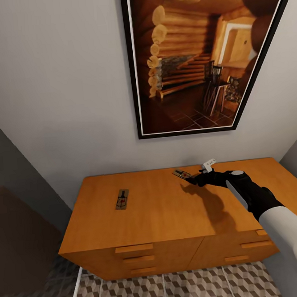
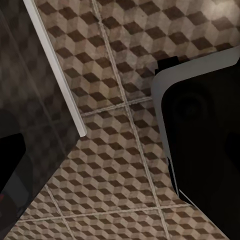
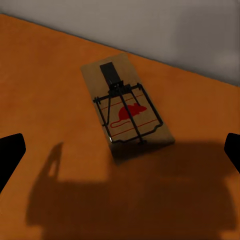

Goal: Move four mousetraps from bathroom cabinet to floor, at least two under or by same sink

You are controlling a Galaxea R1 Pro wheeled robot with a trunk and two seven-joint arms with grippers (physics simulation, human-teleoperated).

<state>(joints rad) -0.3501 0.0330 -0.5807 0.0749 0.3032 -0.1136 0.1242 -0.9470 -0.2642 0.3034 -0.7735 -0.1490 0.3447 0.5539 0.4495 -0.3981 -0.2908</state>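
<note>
Two mousetraps lie on top of the orange-brown cabinet (image 1: 162,210). One mousetrap (image 1: 121,199) is toward the left side of the top. The other mousetrap (image 1: 182,174) (image 3: 127,107), with a red mouse print, lies near the back wall. My right gripper (image 1: 199,176) (image 3: 120,152) hovers just short of it, open, with its fingertips (image 3: 11,155) spread wide and nothing between them. The left gripper hangs low over the cube-patterned bathroom floor (image 2: 115,165), and one dark finger (image 2: 10,170) stands out at the picture's edge. All drawers look closed.
A large framed picture (image 1: 195,55) hangs on the grey wall above the cabinet. A white-edged glass panel (image 1: 75,288) (image 2: 55,70) stands at the left on the floor (image 1: 177,289). My dark, white-rimmed base (image 2: 205,130) sits over the tiles.
</note>
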